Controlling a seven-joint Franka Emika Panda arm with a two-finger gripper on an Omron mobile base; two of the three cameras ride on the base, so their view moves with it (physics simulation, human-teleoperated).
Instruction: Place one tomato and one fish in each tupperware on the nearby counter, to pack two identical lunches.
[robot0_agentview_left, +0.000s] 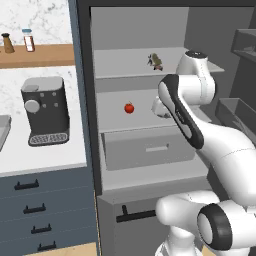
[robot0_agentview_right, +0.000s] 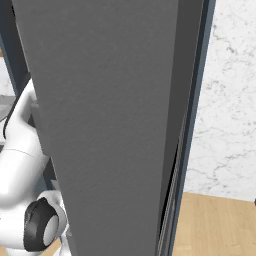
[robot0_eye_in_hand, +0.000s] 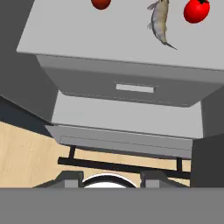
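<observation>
On the open fridge's middle shelf (robot0_agentview_left: 145, 117) lie two red tomatoes (robot0_agentview_left: 129, 107). A speckled fish (robot0_agentview_left: 156, 61) rests on the shelf above. In the hand view I look down on a shelf with a fish (robot0_eye_in_hand: 160, 22), a tomato (robot0_eye_in_hand: 196, 10) to its right and another tomato (robot0_eye_in_hand: 101, 3) cut off by the top edge. My gripper (robot0_eye_in_hand: 111, 180) hangs above and in front of that shelf, fingertips (robot0_eye_in_hand: 71, 178) apart with nothing between them. A grey tray edge, possibly the tupperware (robot0_agentview_left: 2, 131), sits at the far left of the white counter (robot0_agentview_left: 55, 152).
A grey fridge drawer (robot0_agentview_left: 147, 147) sits below the shelf. The fridge door (robot0_agentview_right: 115, 125) blocks the right base view. A black coffee machine (robot0_agentview_left: 45, 110) stands on the counter, with jars on a wooden shelf (robot0_agentview_left: 35, 54) above it. Dark drawers with black handles (robot0_agentview_left: 30, 200) are under the counter.
</observation>
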